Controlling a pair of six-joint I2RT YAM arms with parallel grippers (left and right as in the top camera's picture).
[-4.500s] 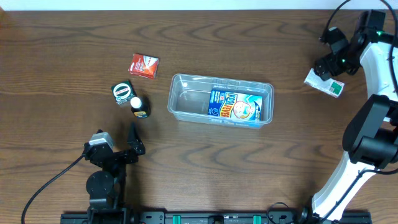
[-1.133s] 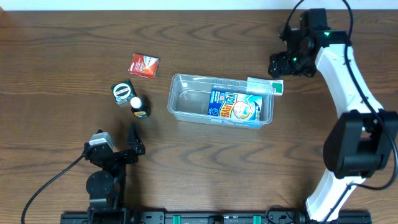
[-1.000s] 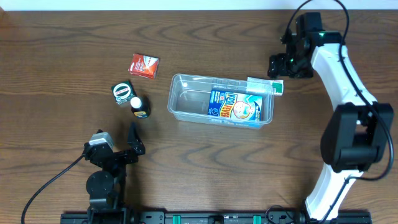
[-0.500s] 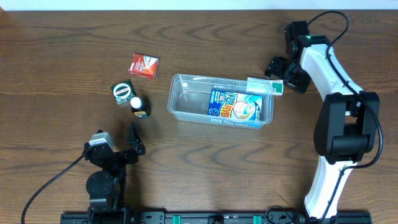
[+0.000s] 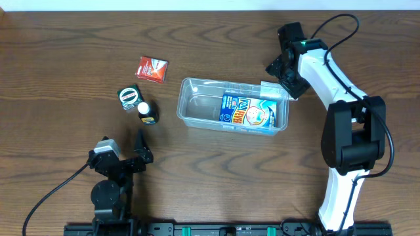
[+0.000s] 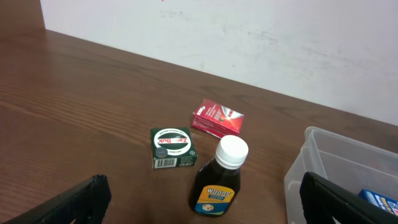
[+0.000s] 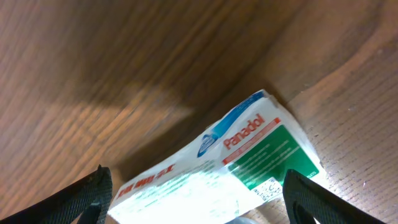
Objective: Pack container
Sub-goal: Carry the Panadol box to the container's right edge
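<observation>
One item packed: a blue-and-white cardboard box (image 5: 246, 111) is lying flat inside the clear plastic rectangular container (image 5: 197, 108), toward its right end.
Container position: it is sitting mid-table on the dark wooden table (image 5: 65, 52), long side running left to right in the overhead view, with its left half showing bare.
Item at the edge: a white-and-green Panadol packet (image 7: 249, 152) is resting at the container's far right corner. From overhead it is looking perched on the rim rather than down inside, though I cannot tell for sure.
Right gripper (image 7: 202, 196): it is hanging over that packet with its fingers spread wide to either side, gripping it by its ends.
Left gripper (image 6: 208, 202): it is held up near the front left of the table, spread wide and carrying nothing.
Items waiting outside: a small red carton (image 5: 151, 68), a green box with a round white emblem (image 5: 130, 98) and a brown syrup bottle with a white cap (image 5: 147, 111) are lying left of the container, near each other.
Progress: I am judging this as under halfway, with one item in, one on the brink and three untouched.
Remaining: I am expecting to seat the packet fully, then bring in the three left-side items.
</observation>
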